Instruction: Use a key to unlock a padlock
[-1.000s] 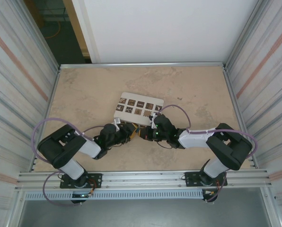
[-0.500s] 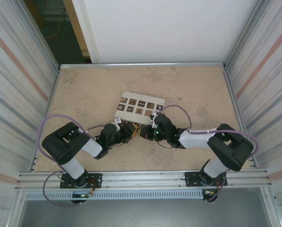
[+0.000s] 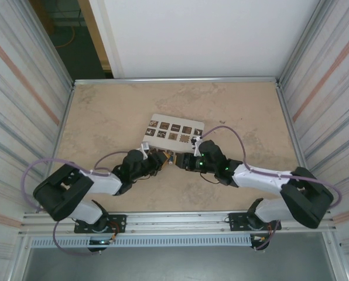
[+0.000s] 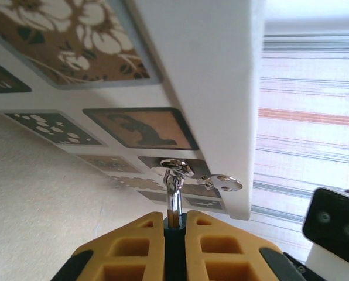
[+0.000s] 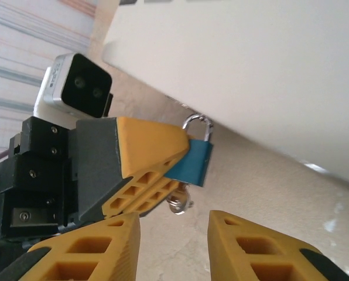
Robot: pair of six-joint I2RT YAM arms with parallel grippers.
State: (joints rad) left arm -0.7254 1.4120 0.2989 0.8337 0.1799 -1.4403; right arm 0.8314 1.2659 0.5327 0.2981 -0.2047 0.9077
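Note:
The small blue padlock [image 5: 193, 161] hangs just above the table in front of the white box, with my left gripper [image 4: 174, 215] shut on its body. In the left wrist view its chrome shackle [image 4: 174, 198] sticks up from between the yellow fingers. In the right wrist view a small metal piece [image 5: 179, 203] hangs under the lock's bottom; I cannot tell if it is a key in the keyhole. My right gripper [image 5: 173, 237] is open just short of the lock, with nothing between its fingers. From above, the two grippers [image 3: 161, 158] [image 3: 186, 161] face each other.
The white box with dark patterned squares [image 3: 172, 131] lies directly behind the lock, its near edge almost touching the shackle. The left wrist's white camera block [image 5: 76, 86] is close to my right fingers. Metal rails [image 3: 174, 79] border the beige table.
Both arms' elbows have swung outward. The right gripper has backed slightly to the right. The left gripper now holds the padlock at the box's front edge.

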